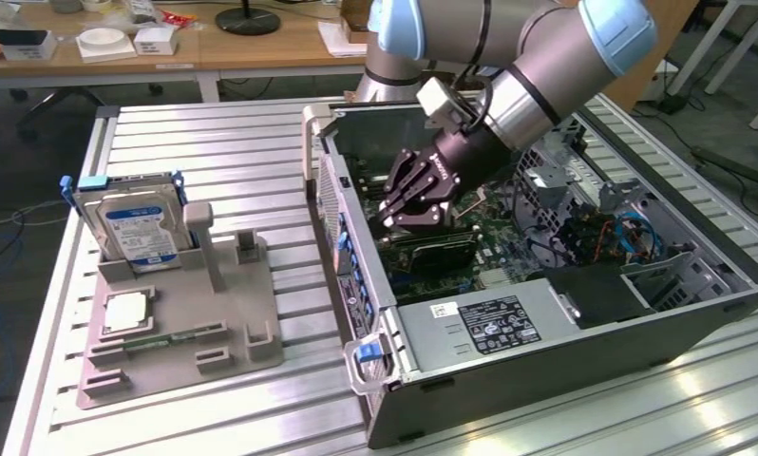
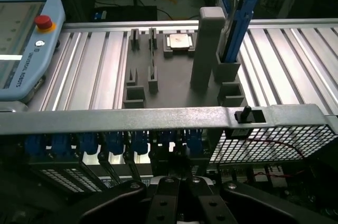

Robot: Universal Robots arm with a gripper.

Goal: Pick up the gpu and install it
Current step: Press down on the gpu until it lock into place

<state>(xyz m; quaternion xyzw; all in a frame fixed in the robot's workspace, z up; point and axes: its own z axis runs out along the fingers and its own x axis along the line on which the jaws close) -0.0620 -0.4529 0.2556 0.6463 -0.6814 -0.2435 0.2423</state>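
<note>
Gripper (image 1: 420,220) at frame centre, jaws closed, down inside open PC case (image 1: 683,304) over motherboard. Gpu (image 1: 432,249) beneath fingertips, at slot (seating unconfirmed). Holder tray (image 1: 227,323) lower left lacks card.

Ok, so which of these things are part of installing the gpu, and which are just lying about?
In the job:
- gripper, fingers shut, inside the open computer case
- gpu, apparently the dark card just beneath the gripper

Lying about:
- hard drive
- CPU chip
- grey holder tray
- teach pendant
</note>
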